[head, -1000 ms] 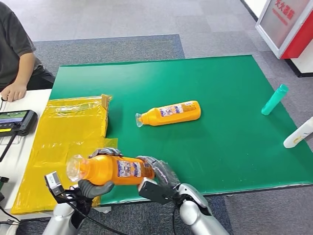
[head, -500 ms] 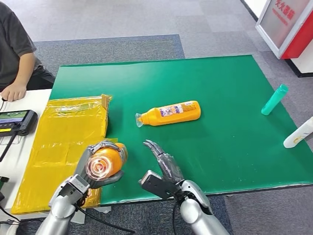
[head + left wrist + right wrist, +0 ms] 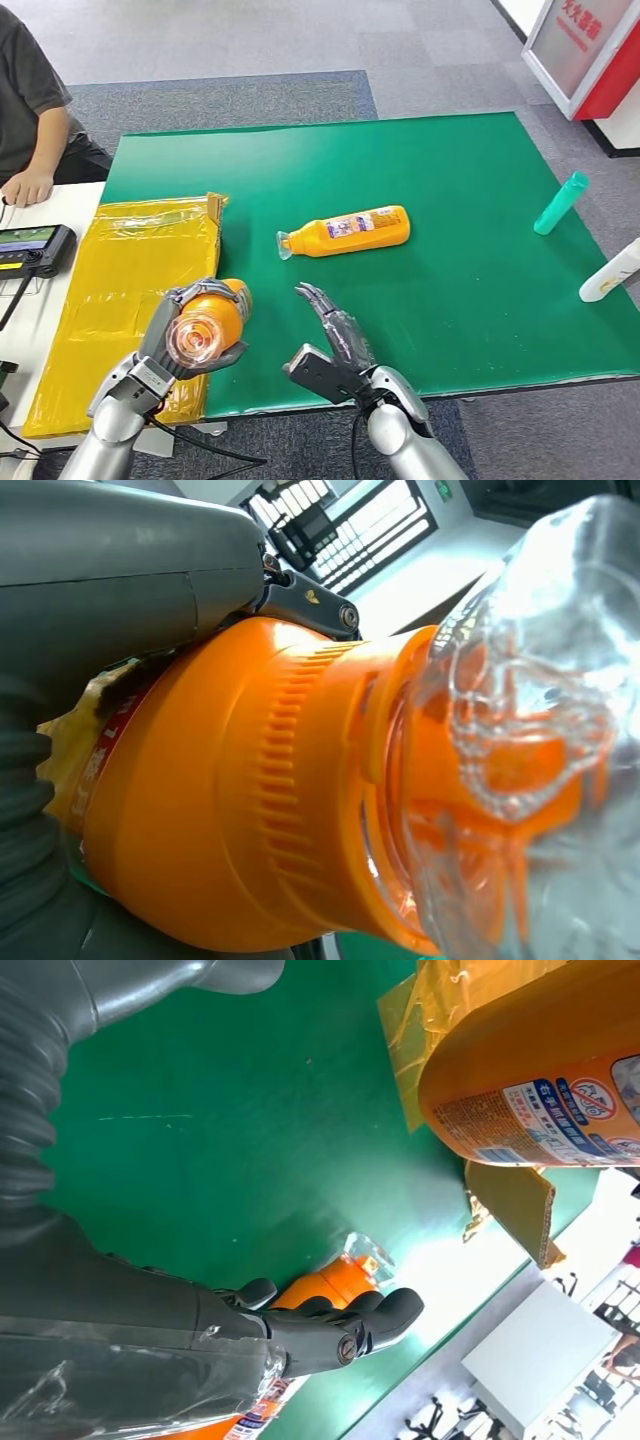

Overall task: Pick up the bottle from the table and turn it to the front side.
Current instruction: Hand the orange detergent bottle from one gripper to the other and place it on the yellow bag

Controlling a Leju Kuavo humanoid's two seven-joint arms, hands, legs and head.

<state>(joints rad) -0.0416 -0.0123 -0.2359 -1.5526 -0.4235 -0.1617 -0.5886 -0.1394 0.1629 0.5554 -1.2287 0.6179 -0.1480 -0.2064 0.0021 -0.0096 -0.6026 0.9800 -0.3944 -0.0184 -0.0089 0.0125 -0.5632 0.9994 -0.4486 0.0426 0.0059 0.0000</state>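
My left hand (image 3: 175,335) grips an orange bottle (image 3: 207,326) above the table's near left edge, its clear cap end pointing toward the camera. The left wrist view shows the orange neck (image 3: 249,810) and clear cap (image 3: 543,720) close up, with my left hand (image 3: 98,590) wrapped round the body. My right hand (image 3: 336,345) hovers beside it, to the right, fingers spread and holding nothing. In the right wrist view the held bottle's labelled body (image 3: 543,1070) is apart from my right hand (image 3: 302,1330). A second orange bottle (image 3: 347,231) lies on its side mid-table.
The green mat (image 3: 453,300) covers the table. A cardboard box wrapped in yellow tape (image 3: 128,290) lies at the left. A teal bottle (image 3: 561,203) and a white bottle (image 3: 611,272) lie at the right edge. A person (image 3: 30,110) sits at the far left beside a handheld device (image 3: 30,248).
One second ago both hands held the bottle sideways. The right hand let go and opened; the left hand turned the bottle so its cap faces the camera, then shifted slightly left.
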